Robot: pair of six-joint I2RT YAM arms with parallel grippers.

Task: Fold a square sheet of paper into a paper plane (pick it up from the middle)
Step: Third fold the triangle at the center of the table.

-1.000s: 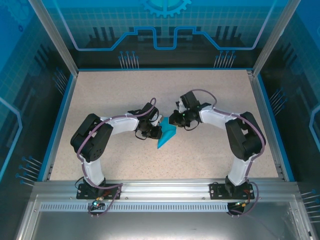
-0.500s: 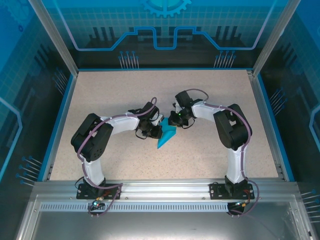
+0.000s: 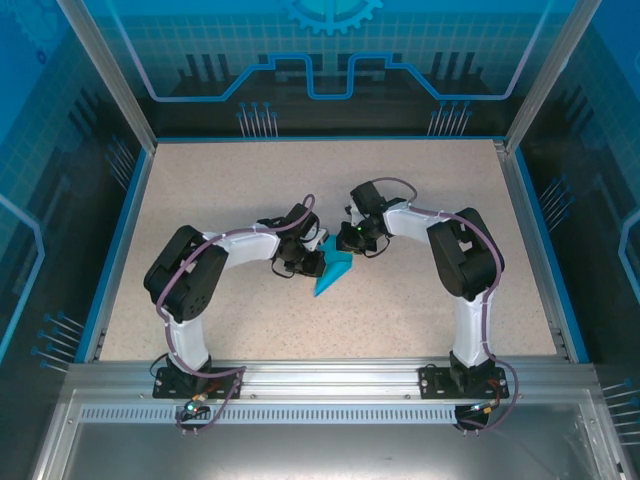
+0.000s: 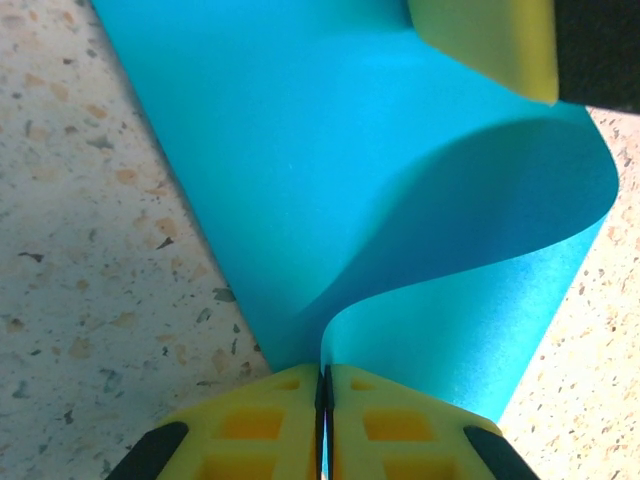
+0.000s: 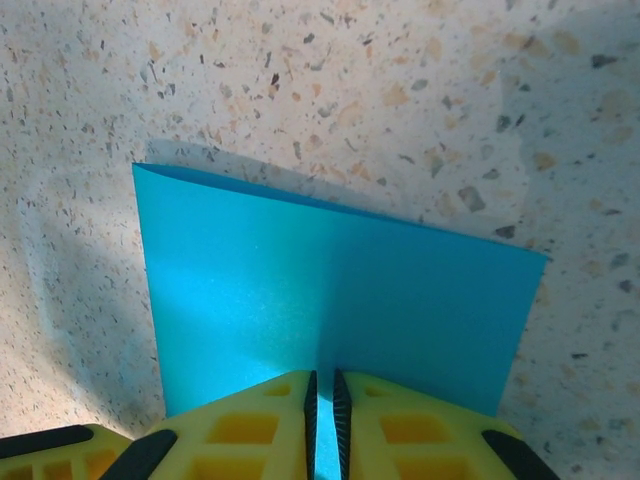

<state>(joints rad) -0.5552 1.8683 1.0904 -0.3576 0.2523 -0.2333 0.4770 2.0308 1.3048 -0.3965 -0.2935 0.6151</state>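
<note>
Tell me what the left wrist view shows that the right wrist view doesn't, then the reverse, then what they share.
Left wrist view: the paper bulges up in a curved wave in front of the left hand, and another yellow finger sits at the top right. Right wrist view: the paper looks flat, with straight edges and a faint line down its middle, ahead of the right hand. Both: yellow fingers at the blue paper, over the speckled table.
</note>
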